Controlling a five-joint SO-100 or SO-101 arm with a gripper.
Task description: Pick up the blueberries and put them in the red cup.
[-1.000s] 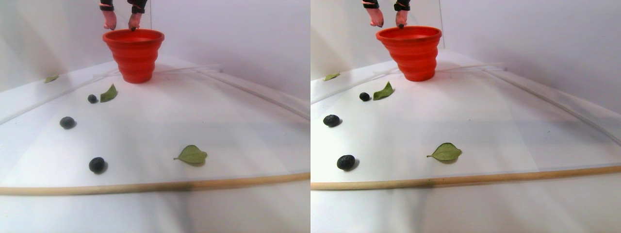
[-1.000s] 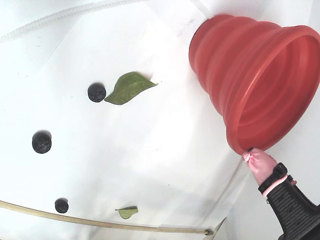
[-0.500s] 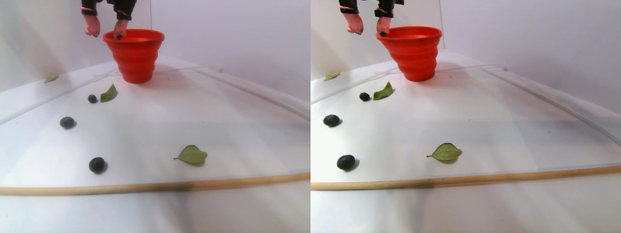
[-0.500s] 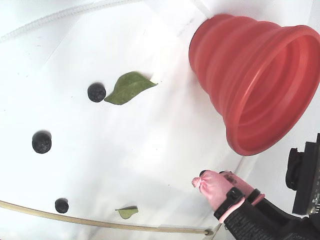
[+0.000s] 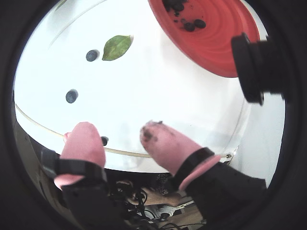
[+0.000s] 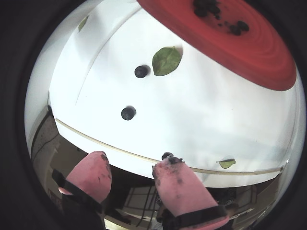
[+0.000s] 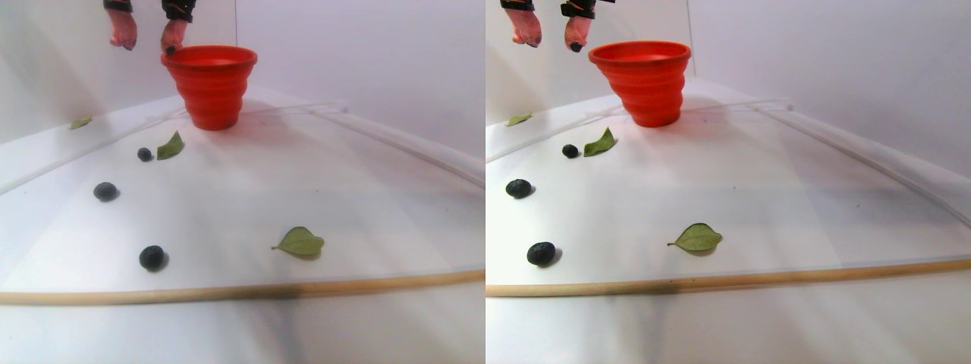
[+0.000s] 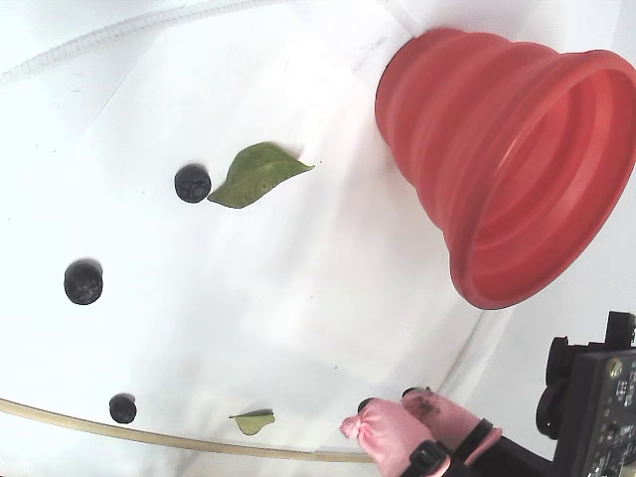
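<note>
- The large red collapsible silicone cup, with its stepped ribbed wall, stood upright near the far edge of the white tabletop; a wrist view showed a few dark berries lying inside it.
- Three small round blue-black blueberries lay well apart along the left side of the tabletop in the stereo view, the farthest just beside a flat green leaf.
- The pink-padded gripper hung high beside the cup's rim, its fingers spread wide with nothing gripped between them, though a dark speck seemed to cling to one tip.
- The berries looked light, soft and apt to roll, so a gentle pinch across the middle would suit.
</note>
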